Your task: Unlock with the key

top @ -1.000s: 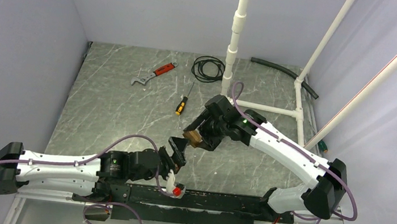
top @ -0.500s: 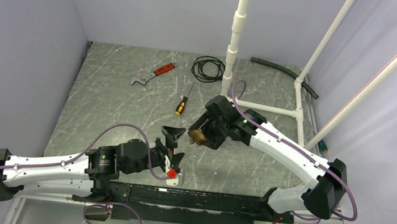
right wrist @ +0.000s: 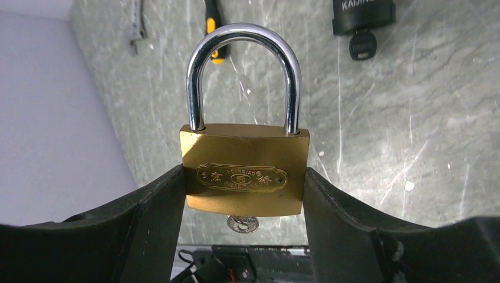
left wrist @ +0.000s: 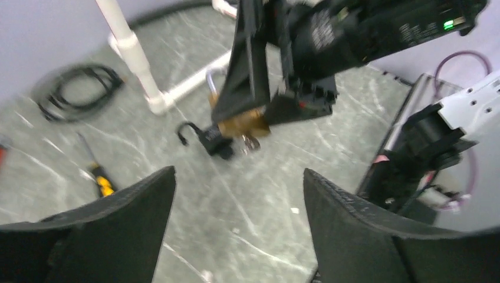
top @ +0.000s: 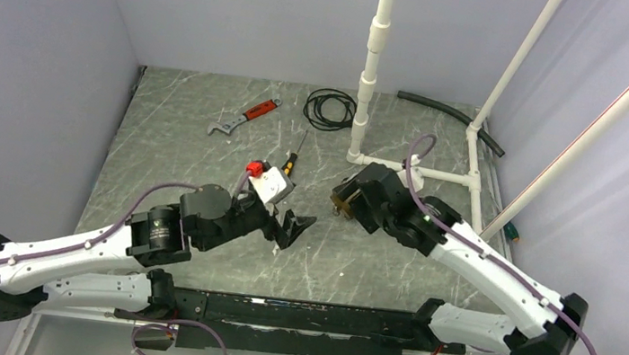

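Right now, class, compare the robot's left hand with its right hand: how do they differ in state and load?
The left hand is open; the right hand is partly open. The left hand holds nothing; the right hand grips a brass padlock by the sides of its body. Both are black, two-fingered and off the table.

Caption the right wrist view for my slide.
Right gripper clamps a brass padlock, shackle closed, key inserted below.

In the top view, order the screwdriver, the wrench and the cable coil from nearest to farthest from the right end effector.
1. Screwdriver, just left of the right end effector, which holds the padlock.
2. Cable coil, farther back.
3. Wrench, back left.
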`<action>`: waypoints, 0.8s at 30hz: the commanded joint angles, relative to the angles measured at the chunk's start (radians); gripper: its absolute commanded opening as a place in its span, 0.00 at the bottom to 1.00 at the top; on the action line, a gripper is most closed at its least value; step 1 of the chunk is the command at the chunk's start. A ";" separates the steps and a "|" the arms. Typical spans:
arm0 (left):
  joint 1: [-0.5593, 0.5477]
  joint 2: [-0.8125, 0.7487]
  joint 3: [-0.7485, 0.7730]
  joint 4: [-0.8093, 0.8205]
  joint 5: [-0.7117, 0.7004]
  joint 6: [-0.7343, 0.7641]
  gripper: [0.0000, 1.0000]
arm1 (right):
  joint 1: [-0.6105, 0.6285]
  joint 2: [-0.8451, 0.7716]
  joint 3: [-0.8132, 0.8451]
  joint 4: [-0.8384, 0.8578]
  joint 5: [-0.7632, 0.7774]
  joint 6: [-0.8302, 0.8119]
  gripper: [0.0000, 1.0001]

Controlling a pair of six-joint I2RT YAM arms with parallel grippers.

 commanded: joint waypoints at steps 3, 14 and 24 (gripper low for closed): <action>0.001 -0.057 -0.189 0.151 -0.045 -0.378 0.71 | -0.004 -0.171 -0.099 0.236 0.145 -0.065 0.00; 0.001 0.075 -0.177 0.272 0.001 -0.399 0.52 | -0.007 -0.325 -0.261 0.521 0.072 -0.300 0.00; 0.001 0.175 -0.208 0.465 0.001 -0.435 0.46 | -0.007 -0.311 -0.254 0.534 0.029 -0.284 0.00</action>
